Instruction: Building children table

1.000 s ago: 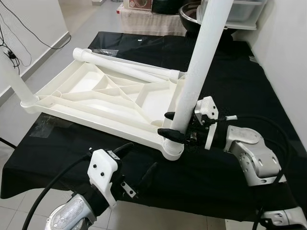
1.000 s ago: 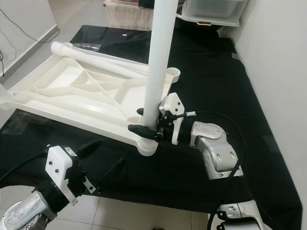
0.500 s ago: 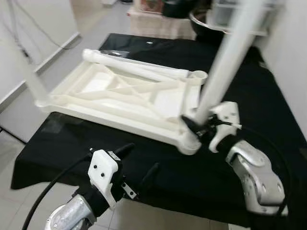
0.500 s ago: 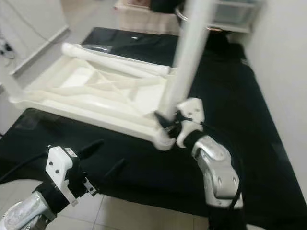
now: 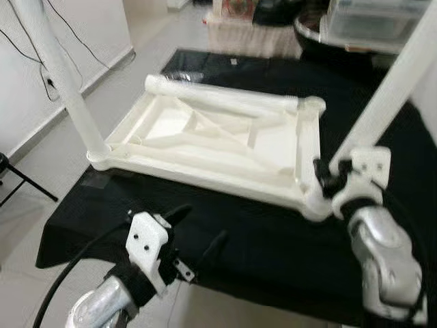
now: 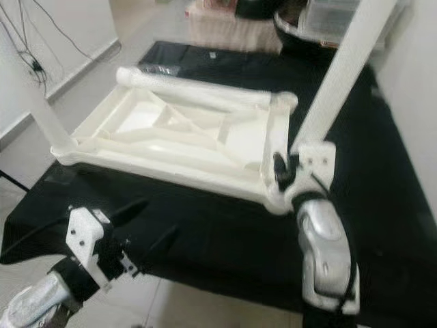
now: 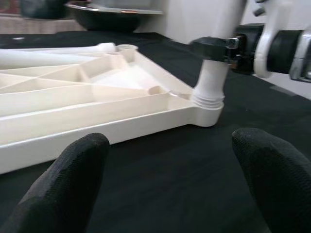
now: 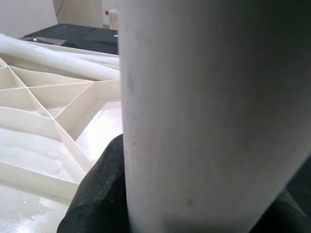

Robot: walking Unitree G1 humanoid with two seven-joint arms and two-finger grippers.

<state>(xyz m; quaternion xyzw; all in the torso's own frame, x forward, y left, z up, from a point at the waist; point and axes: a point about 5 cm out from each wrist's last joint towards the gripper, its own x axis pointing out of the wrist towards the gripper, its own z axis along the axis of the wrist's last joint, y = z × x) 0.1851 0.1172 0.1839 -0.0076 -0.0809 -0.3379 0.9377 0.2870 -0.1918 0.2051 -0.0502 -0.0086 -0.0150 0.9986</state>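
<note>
A white children's tabletop (image 5: 205, 174) lies upside down on the black-covered table (image 5: 273, 253). One white leg (image 5: 65, 82) stands upright in its near left corner. A second leg (image 5: 382, 102) rises at a tilt from the near right corner socket (image 5: 315, 205), and my right gripper (image 5: 331, 174) is shut on it just above the socket. In the right wrist view that leg (image 8: 209, 111) is pressed against a black finger (image 8: 102, 194). A third leg (image 5: 225, 96) lies along the tabletop's far edge. My left gripper (image 5: 198, 230) hangs open over the table's front edge, holding nothing.
A clear plastic bin (image 5: 375, 24) and a dark bowl (image 5: 314, 34) stand at the back of the table. A white wall with cables (image 5: 27, 41) is on the left, with tiled floor (image 5: 61, 150) beside the table. The right arm (image 5: 382, 260) lies over the table's right front.
The camera has swung left, so the whole scene sits further right. My right gripper stays shut on the tilted leg. The left gripper holds its pose.
</note>
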